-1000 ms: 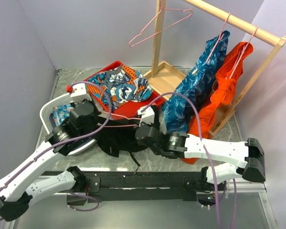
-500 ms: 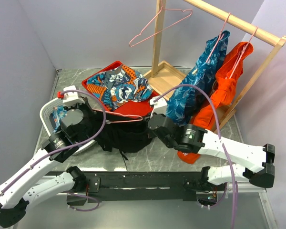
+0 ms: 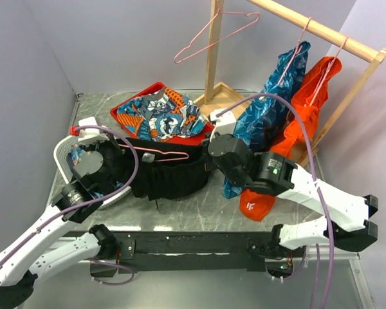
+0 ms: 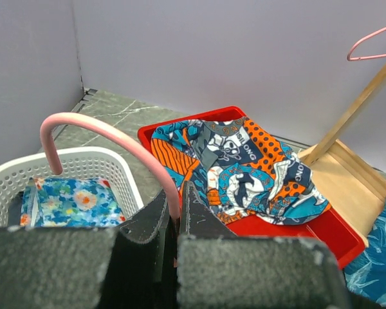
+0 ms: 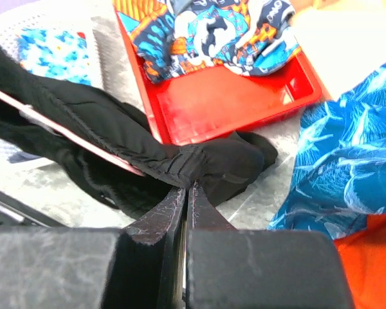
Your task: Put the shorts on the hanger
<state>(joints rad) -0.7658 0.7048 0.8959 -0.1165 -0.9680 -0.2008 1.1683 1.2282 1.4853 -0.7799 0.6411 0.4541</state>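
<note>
The black shorts hang stretched between my two grippers, just above the table in front of the red tray. A pink wire hanger lies along their upper edge. My left gripper is shut on the hanger's neck, and its pink hook curves up from the closed jaws. My right gripper is shut on the right end of the shorts' waistband; the hanger's pink bar stops short of that gripper, inside the open waist.
A red tray holds a blue-orange patterned garment. A white basket with floral cloth sits at the left. The wooden rail frame carries a blue garment, an orange garment and a spare pink hanger.
Both grippers moved away from the near edge and spread apart, the left going left and the right going right and up. The shorts rose and got pulled out flat along the hanger.
</note>
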